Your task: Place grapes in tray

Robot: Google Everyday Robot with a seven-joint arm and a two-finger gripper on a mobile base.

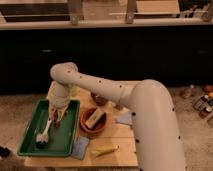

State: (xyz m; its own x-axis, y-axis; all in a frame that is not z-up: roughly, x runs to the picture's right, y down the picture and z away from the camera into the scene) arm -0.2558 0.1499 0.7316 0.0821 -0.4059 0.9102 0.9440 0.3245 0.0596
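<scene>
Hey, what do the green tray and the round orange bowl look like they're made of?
Tray: probably plastic, uniform green with a moulded raised rim. Bowl: terracotta or plastic, matte orange-brown; unclear which. The gripper hangs over the tray.

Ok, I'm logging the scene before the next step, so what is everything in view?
tray: one, green, left side of the table
brush: one, white with dark bristles, lying in the tray
grapes: one bunch, dark reddish, at the gripper's fingertips over the tray; cannot tell if held
bowl: one, orange, right of the tray, tan item inside
pad: one, grey-blue, front edge beside the tray
yellow item: one, front of the table
cloth: one, pale, right of the bowl
table: one, wooden
arm: one, white, reaching from the right across the table
gripper: one, low over the tray's far half
</scene>
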